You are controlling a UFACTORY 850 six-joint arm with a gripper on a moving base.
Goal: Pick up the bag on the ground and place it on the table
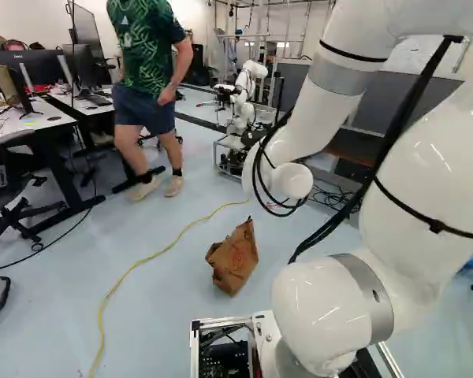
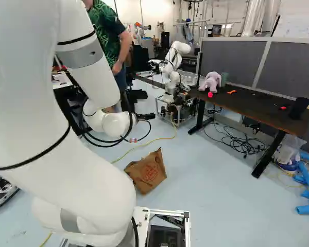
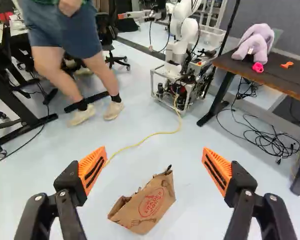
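- Bag (image 3: 151, 204): made of brown paper, visibly creased, with corners bent out of shape.
- A round red mark is printed on its broad side, and darker line drawings, one of them fork-like, are set near the lower edge.
- One edge is left uneven and crumpled, and is drawn up to a narrow, dark-tipped corner; at the opposite end the paper is folded loosely.
- The bag is set down at a tilt on the pale blue floor (image 2: 221, 206), well apart from the dark-topped table (image 2: 247, 105) seen at the right of the right base view.
- The black gripper (image 2: 146, 117) is held above the floor; in the wrist view its two fingers are spread wide, with orange pads (image 3: 91, 170) facing each other, and the bag is seen ahead of them, lower down.
- A yellow cable (image 1: 147, 259) is laid across the floor near the bag, apart from it.
- On the table, a pale purple plush toy (image 2: 211, 81) is placed, with a bright pink item (image 2: 210, 94) just beside it.
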